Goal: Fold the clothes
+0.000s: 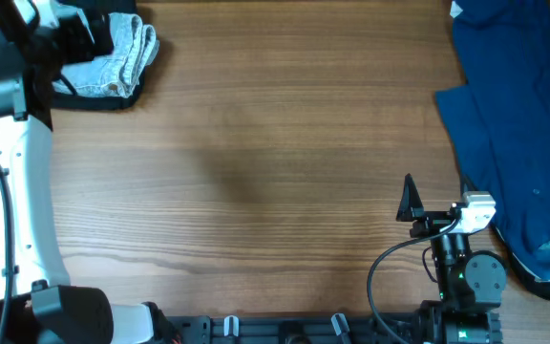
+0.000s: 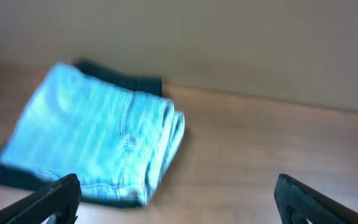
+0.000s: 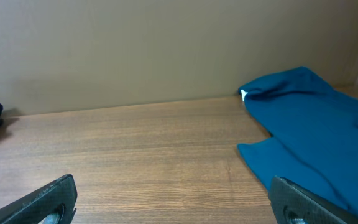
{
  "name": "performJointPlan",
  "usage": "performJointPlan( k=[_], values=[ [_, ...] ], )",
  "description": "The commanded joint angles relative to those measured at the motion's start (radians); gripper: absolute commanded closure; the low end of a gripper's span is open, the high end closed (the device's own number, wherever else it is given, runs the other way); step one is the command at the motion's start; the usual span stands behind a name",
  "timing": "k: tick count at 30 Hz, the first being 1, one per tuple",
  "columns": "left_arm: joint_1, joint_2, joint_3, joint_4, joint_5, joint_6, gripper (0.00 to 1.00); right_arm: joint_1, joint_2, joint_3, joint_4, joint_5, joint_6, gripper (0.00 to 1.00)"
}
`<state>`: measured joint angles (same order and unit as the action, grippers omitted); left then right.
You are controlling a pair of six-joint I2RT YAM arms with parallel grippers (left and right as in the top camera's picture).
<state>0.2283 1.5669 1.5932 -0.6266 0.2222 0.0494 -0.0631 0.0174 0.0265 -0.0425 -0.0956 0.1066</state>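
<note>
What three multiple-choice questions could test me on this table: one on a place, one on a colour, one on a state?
1. Where do the denim shorts lie on the table?
A) far-left corner
B) centre
C) beside the right arm's base

2. What colour is the spread garment on the right?
A) red
B) dark blue
C) white

3. What state are the shorts in?
A) spread flat
B) folded on a black garment
C) clamped in a gripper

Answers:
1 A: the overhead view shows them in the far-left corner.
2 B: both the overhead and right wrist views show dark blue.
3 B: layered edges show the fold, and the left gripper is open, holding nothing.
</note>
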Motion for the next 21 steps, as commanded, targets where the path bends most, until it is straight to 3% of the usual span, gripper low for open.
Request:
performJointPlan(
  k=[1, 6, 12, 16, 21],
  values=[
    [-0.018, -0.127, -0.223, 0.088, -0.013, -0.002, 0.0, 0.004, -0.014, -0.003, 0.008, 0.018, -0.013, 0.0],
    [-0.038, -0.359, -0.677, 0.411, -0.002, -0.002, 0.0, 0.004, -0.014, -0.003, 0.007, 0.018, -0.013, 0.0],
    [-0.085, -0.687, -1.125, 0.689, 0.005, -0.003, 0.0, 0.004, -0.013, -0.003, 0.008, 0.018, -0.013, 0.0],
    [-0.118, -0.934, -1.341, 0.754, 0.005, -0.006, 0.0, 0.004, -0.013, -0.003, 0.008, 0.018, -0.013, 0.0],
    [-0.147, -1.162, -1.466, 0.741, 0.005, -0.01, 0.0, 0.004, -0.013, -0.003, 0.008, 0.018, -0.013, 0.0]
  ],
)
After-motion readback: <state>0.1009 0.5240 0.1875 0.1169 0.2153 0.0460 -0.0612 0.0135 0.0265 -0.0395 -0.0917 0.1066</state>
